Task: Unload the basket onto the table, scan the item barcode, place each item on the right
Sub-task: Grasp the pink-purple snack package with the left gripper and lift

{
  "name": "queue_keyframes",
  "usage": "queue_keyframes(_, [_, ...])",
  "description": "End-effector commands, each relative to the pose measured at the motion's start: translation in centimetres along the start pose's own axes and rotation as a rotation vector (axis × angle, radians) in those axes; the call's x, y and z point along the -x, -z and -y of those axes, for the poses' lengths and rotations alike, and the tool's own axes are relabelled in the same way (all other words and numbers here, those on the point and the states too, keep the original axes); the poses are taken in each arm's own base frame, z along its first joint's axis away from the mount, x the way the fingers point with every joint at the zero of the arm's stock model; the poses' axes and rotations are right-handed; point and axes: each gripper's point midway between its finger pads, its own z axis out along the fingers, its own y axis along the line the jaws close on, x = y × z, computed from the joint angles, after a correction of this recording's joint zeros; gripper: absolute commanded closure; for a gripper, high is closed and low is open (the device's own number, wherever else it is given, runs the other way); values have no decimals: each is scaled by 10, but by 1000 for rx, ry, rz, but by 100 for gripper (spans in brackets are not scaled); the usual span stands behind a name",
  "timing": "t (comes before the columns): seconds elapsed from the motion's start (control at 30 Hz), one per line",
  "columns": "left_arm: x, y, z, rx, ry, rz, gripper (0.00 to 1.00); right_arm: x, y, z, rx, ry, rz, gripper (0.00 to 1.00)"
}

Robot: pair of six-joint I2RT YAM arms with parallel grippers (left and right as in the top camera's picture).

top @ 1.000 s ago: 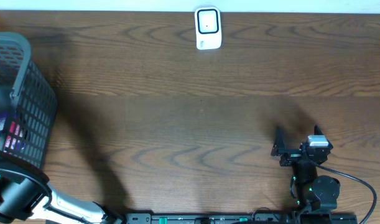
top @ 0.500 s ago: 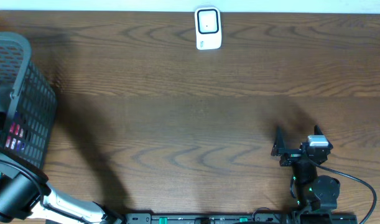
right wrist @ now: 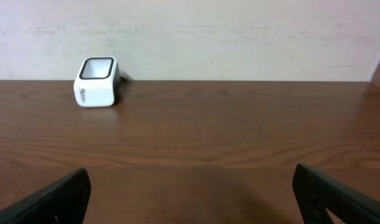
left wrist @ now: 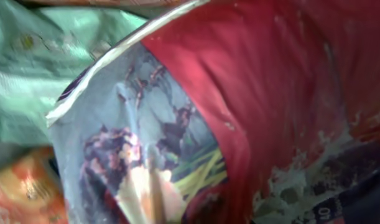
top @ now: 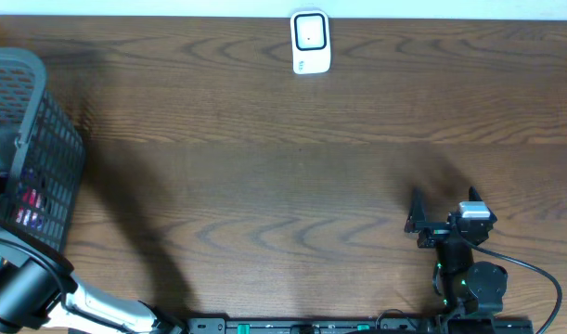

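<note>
A red snack bag (left wrist: 283, 93) with a picture panel fills the left wrist view, pressed close to the camera. It lies inside the grey mesh basket (top: 51, 139) at the table's left edge. My left arm (top: 23, 295) reaches into that basket. Its gripper is hidden from above, its fingers do not show, and it is shut on the bag. The white barcode scanner (top: 310, 42) stands at the far middle edge, also seen as the scanner (right wrist: 96, 90) at upper left in the right wrist view. My right gripper (top: 444, 206) rests open at the near right with nothing between its fingers.
Green and orange packets (left wrist: 28, 56) lie around the red bag in the basket. A pale wall (right wrist: 190, 37) runs behind the scanner. Bare brown wood (top: 283, 176) spans the stretch between basket, scanner and right arm.
My left gripper has gone from open to shut inside the basket, and the left arm shifted slightly there. The right arm and the scanner have not moved.
</note>
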Motion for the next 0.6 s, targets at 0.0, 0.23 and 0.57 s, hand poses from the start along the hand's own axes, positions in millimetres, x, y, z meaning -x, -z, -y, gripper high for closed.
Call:
queue_keyframes(0.0, [10,64,34,-249,4,56,93,0,0,-2,10,8,0,1])
queue_keyframes(0.23, [23,216,60,-651,189,273,93,0,0,-2,10,8,0,1])
queue_keyframes(0.57, [-77,360,91,-1003,-112,406,93,0,0,-2,10,8,0,1])
